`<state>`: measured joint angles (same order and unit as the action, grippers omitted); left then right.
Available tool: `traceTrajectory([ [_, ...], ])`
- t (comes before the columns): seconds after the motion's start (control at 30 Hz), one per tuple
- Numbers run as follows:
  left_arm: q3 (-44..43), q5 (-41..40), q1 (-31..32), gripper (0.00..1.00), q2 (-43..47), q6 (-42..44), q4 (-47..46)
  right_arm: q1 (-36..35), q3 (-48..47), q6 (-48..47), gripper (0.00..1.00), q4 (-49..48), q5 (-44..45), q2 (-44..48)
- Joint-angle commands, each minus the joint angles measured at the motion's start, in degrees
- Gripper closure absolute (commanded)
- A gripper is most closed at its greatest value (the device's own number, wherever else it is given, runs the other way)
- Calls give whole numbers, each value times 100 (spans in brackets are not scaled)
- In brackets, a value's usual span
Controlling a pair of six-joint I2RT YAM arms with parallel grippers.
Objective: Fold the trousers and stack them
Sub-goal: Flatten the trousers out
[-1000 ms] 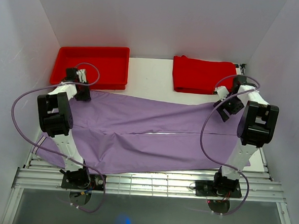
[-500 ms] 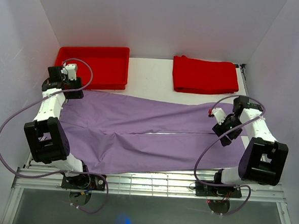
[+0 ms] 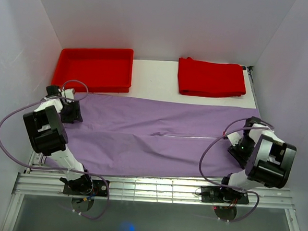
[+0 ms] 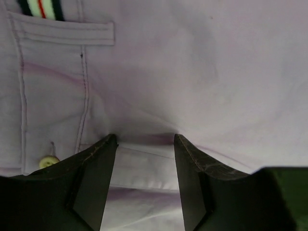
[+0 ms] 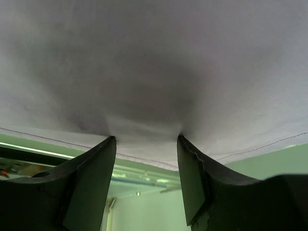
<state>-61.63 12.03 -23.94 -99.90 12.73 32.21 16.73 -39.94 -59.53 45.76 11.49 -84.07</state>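
The trousers (image 3: 158, 139) lie spread flat across the table (image 3: 156, 79), waist to the left and leg ends to the right, legs side by side with a thin seam line between them; the near edge lies close to the table's front. The left gripper (image 3: 73, 112) sits low on the waist end, and its wrist view shows the fingers (image 4: 94, 183) spread apart, tips dimpling the cloth beside a pocket and a small button (image 4: 48, 161). The right gripper (image 3: 239, 148) sits low on the leg end, also released, with the hem edge across the gap between its fingers (image 5: 86, 187). Neither is gripping cloth. The main risk, as I judge it, is an uneven pinch: if one side closes on the top layer only, or on the pocket flap, the fold comes up skewed or slips free mid-lift. A lift out of step would drag the cloth off the near edge. A far swing could disturb the folded red cloth (image 3: 211, 77) or the red tray (image 3: 94, 67).
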Motion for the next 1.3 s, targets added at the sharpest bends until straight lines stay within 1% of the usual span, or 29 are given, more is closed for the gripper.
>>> traceTrajectory([
  [0.0,-183,-87,-399,38,-424,-165,-92,830,207,-542,42,-1122,389,-819],
  [0.07,-253,-139,-558,38,-644,-201,-92,1190,58,-691,42,-1113,416,-874],
  [0.1,-262,-157,-707,38,-697,-201,-109,1262,39,-831,41,-1061,425,-848],
  [0.2,-332,-192,-997,39,-882,-201,-109,1324,-31,-946,38,-780,267,-655],
  [0.23,-350,-184,-1068,39,-917,-192,-101,1307,-83,-947,37,-492,58,-593],
  [0.3,-420,-140,-1217,39,-979,-122,-92,1271,-276,-938,32,-174,-137,-479],
  [0.33,-447,-35,-1253,39,-988,-70,-57,1262,-355,-903,30,80,-294,-452],
  [0.4,-482,202,-1271,39,-953,80,118,1254,-584,-894,25,292,-497,-356],
  [0.43,-491,568,-1262,38,-848,237,189,1236,-889,-842,25,372,-751,-329],
  [0.5,-543,984,-1236,37,-699,440,451,1192,-1286,-710,24,697,-1042,-311],
  [0.53,-570,1298,-1218,37,-489,580,532,1157,-1740,-614,25,802,-1409,-320],
  [0.63,-710,1617,-1086,34,-101,827,734,868,-2497,-245,25,1067,-1850,-417],
  [0.7,-798,1645,-885,34,198,1055,848,490,-2754,115,26,936,-1939,-557],
  [0.77,-947,1644,-761,34,269,1239,962,79,-3061,379,28,769,-1931,-724],
  [0.83,-1044,1601,-559,34,234,1328,1095,-186,-3282,713,29,558,-1878,-1092],
  [0.93,-1027,1443,-304,35,181,1259,867,-617,-3739,1109,30,199,-1765,-1672],
  [1.0,-1062,1399,-111,36,15,1127,718,-715,-4115,1372,30,74,-1720,-2145],
  [1.1,-1194,1293,100,37,-196,977,524,-812,-4372,1549,32,-189,-1676,-2596],
  [1.2,-1273,1065,275,39,-547,924,392,-864,-4294,1655,34,-427,-1510,-2938],
  [1.27,-1256,907,294,39,-724,924,278,-873,-3961,1559,34,-689,-1272,-3018],
])
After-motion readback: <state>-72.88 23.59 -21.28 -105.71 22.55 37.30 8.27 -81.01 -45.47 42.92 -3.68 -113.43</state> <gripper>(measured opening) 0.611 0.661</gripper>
